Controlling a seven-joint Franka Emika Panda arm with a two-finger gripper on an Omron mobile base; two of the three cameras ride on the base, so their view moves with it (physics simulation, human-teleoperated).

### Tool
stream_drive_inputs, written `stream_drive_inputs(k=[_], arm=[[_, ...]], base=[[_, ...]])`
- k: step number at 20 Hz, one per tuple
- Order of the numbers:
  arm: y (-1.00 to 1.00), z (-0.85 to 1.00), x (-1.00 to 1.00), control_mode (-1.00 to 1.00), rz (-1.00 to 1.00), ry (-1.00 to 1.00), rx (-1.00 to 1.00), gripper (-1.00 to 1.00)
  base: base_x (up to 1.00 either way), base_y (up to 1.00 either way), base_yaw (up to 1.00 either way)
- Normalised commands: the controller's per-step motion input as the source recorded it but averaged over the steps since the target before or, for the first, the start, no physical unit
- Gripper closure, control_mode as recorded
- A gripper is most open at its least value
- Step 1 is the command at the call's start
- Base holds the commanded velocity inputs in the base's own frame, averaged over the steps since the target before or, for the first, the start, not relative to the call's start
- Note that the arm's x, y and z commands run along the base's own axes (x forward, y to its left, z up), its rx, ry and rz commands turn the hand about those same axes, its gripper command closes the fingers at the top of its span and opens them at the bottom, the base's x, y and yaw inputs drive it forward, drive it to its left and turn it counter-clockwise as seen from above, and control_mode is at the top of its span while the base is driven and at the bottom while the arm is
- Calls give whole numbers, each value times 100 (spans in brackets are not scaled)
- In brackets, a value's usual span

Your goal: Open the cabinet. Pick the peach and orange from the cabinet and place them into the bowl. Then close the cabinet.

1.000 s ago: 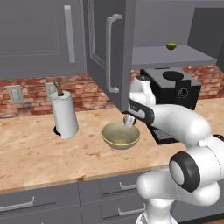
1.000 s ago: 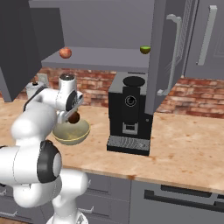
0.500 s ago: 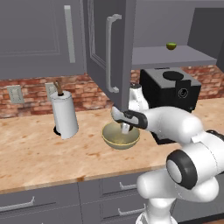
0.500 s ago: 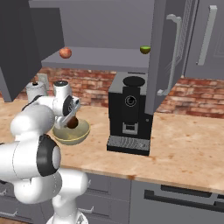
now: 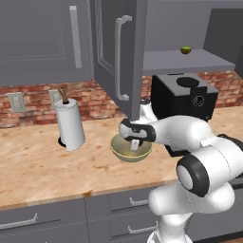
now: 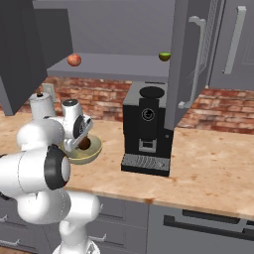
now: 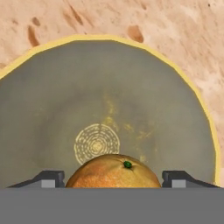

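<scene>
My gripper [image 7: 113, 178] hangs low over the olive-tan bowl [image 7: 131, 87], shut on the orange [image 7: 111, 173], which fills the gap between the two fingertips. In the right base view the orange [image 6: 85, 144] sits in the gripper [image 6: 83, 143] just above the bowl [image 6: 94, 153]. In the left base view the gripper [image 5: 135, 144] points down into the bowl [image 5: 117, 152]. Both doors of the cabinet [image 6: 191, 64] stand open. The peach [image 6: 74, 60] rests on the left part of the grey shelf [image 6: 114, 67].
A small green fruit [image 6: 164, 56] lies on the shelf near the open right door. A black coffee machine [image 5: 185, 97] stands right of the bowl and a paper-towel roll [image 5: 70, 124] to its left. The open left door [image 5: 116, 57] hangs above the bowl.
The gripper has come down and a little to the left with the orange, from higher above the bowl's rim to just above it. The peach and green fruit have not moved.
</scene>
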Motion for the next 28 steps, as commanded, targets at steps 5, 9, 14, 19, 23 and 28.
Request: stream_drive_inputs(k=[5, 9, 14, 19, 23, 28], arm=[[0, -19, 46, -100, 0, -3, 0, 100], [0, -21, 51, -100, 0, -4, 0, 100], [0, -19, 36, -100, 0, -5, 0, -100], [0, 0, 0, -100, 0, 0, 0, -100], [0, 0, 0, -100, 0, -4, 0, -100], [0, 25, 0, -100, 0, -11, 0, -100]], base=[[0, 0, 0], [0, 0, 0], [0, 0, 0], [0, 0, 0], [0, 0, 0], [0, 0, 0]])
